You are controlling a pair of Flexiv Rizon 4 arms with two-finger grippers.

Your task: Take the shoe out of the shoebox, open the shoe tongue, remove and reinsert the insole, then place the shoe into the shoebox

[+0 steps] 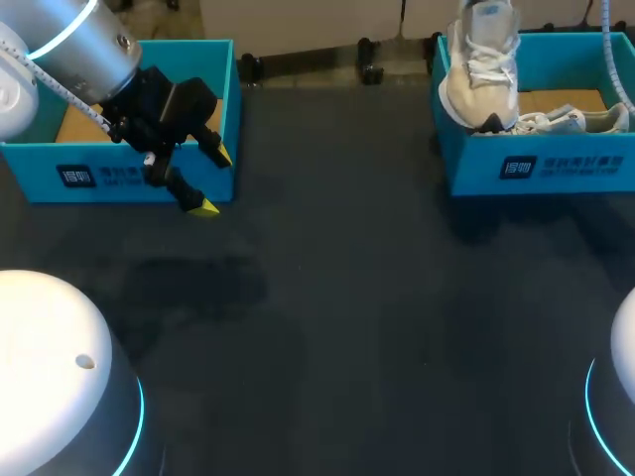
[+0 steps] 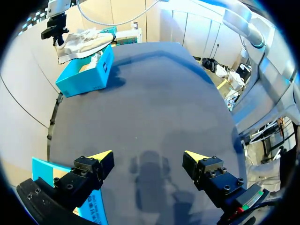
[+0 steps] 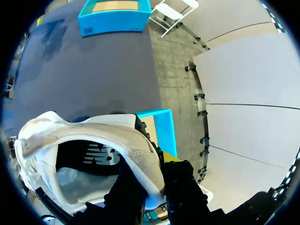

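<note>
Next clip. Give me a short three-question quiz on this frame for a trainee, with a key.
1. True or false: the left tool is shut on a shoe.
2. Relative to the blue cardboard shoebox on the right, the white lace-up sneaker gripped by the right tool is: A) lying inside it; B) lifted above it; C) underneath it.
3. Fill in: a second pale shoe lies ____ that shoebox.
Key: 1 false, it is open and empty; 2 B; 3 inside.
</note>
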